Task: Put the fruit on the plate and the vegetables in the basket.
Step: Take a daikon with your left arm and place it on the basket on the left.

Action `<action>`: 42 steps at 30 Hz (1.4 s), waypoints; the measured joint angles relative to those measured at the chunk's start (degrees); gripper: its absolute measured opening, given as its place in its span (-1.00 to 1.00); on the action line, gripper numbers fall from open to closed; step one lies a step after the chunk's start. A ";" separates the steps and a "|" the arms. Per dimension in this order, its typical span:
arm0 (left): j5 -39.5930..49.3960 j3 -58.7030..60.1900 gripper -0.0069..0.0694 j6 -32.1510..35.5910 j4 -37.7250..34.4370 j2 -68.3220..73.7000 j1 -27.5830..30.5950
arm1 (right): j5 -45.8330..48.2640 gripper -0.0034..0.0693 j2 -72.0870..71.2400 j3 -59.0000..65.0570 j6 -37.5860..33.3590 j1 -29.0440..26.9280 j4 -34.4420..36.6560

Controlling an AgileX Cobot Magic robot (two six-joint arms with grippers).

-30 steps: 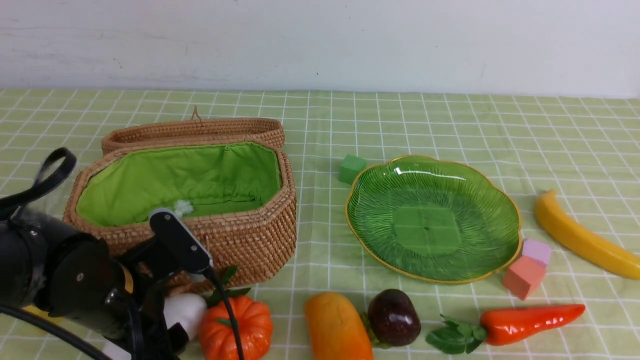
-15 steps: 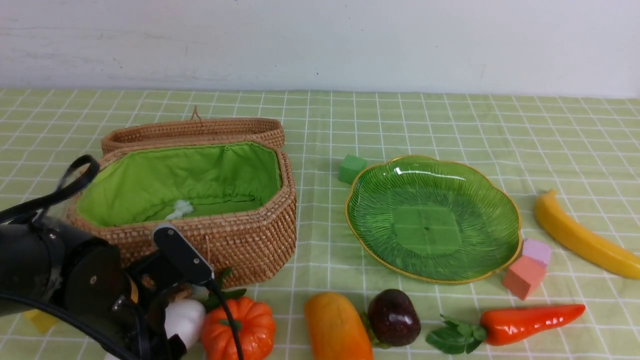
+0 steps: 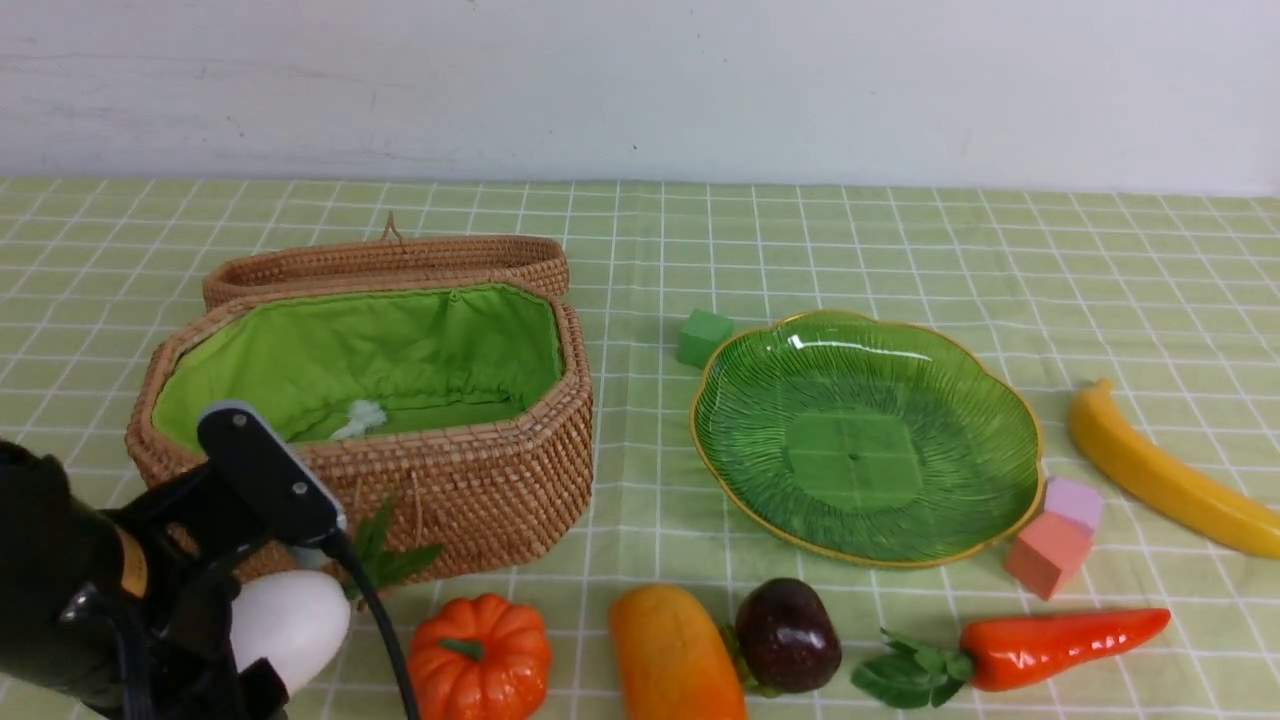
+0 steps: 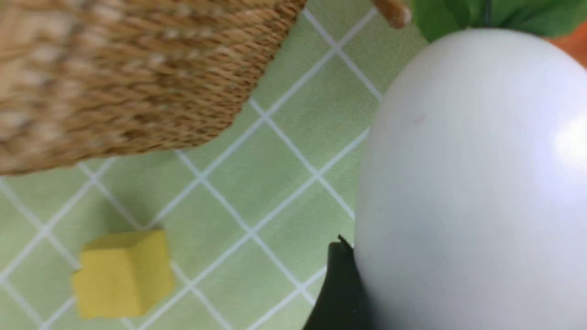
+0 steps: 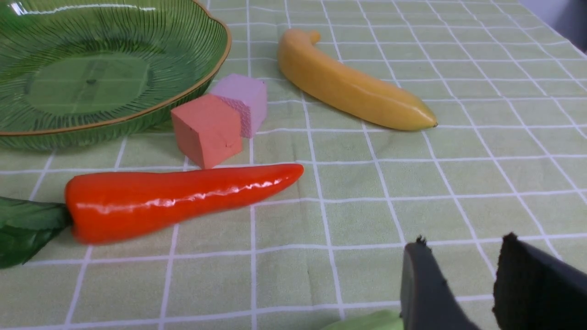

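Before the front wall of the brown woven wicker basket point(image 3: 480, 480) with green cloth lining, my left pincer point(image 3: 250, 650) grips the white oblong toy radish point(image 3: 295, 620); the lid point(image 3: 385, 262) lies back, mouth open, a white tuft point(image 3: 360, 418) inside; a strip of table point(image 3: 640, 400) separates basket from ribbed green glass plate point(image 3: 870, 440); my right pincer point(image 5: 464, 240) stands parted, gripping nothing I can see.

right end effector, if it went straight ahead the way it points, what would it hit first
Most likely bare tablecloth just ahead of the right end effector. The banana lies further out, near that line, but depth is unclear.
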 joint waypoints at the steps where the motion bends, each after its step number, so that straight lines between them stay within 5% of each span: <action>1: 0.00 0.00 0.59 0.00 0.58 -1.69 0.00 | 0.00 -0.24 0.00 0.00 0.00 0.00 0.00; 10: -3.19 -10.82 0.59 0.00 5.92 -7.44 0.00 | 0.00 -0.24 0.00 0.00 0.00 0.00 0.00; 23: -16.68 -21.41 0.59 -4.81 25.61 15.46 0.00 | 0.00 -0.24 0.00 0.00 0.00 0.00 0.00; 33: -20.19 -21.44 0.60 -15.10 26.49 18.96 0.00 | 0.00 -0.24 0.00 0.00 0.00 0.00 0.00; 38: -17.87 -21.52 0.90 -21.09 24.22 18.91 0.00 | 0.00 -0.24 0.00 0.00 0.00 0.00 0.00; 42: -13.50 -21.52 0.92 -22.25 21.83 18.67 0.00 | 0.00 -0.24 0.00 0.00 0.00 0.00 0.00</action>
